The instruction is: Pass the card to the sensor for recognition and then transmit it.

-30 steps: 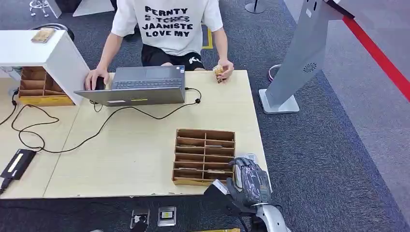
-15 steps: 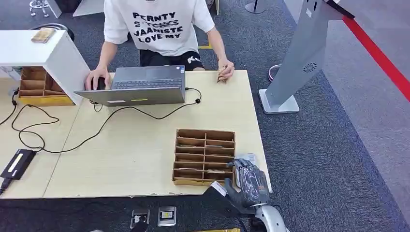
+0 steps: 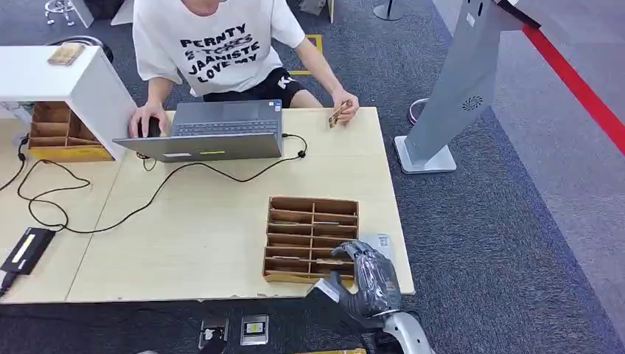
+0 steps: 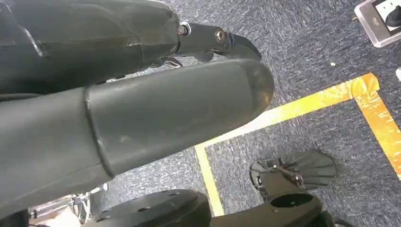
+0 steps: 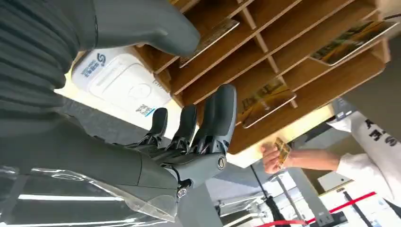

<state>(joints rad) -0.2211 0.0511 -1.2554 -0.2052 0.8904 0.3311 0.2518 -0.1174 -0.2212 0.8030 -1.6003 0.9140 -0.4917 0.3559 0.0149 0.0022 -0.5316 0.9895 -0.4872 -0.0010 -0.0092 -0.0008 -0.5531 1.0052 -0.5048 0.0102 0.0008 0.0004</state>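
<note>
A wooden card rack (image 3: 312, 237) lies on the table's near right part, with cards in some slots; one card (image 5: 265, 100) lies in a slot just beyond my fingertips. My right hand (image 3: 368, 284) hovers at the rack's near right corner, fingers (image 5: 222, 116) apart and holding nothing. A flat white sensor (image 3: 381, 242) sits beside the rack, by the hand; the right wrist view shows the sensor (image 5: 123, 85) too. My left hand (image 4: 179, 109) hangs over the carpet, holding nothing. A person at the far edge holds another card (image 3: 337, 114).
A laptop (image 3: 214, 129) with a black cable stands at the far side before the seated person. A white box (image 3: 66, 77) and a second rack (image 3: 55, 129) are far left. A grey kiosk (image 3: 461, 81) stands on the carpet right of the table.
My right hand has moved left over the rack's near right corner. The person has leaned to the left and turned the card in their hand.
</note>
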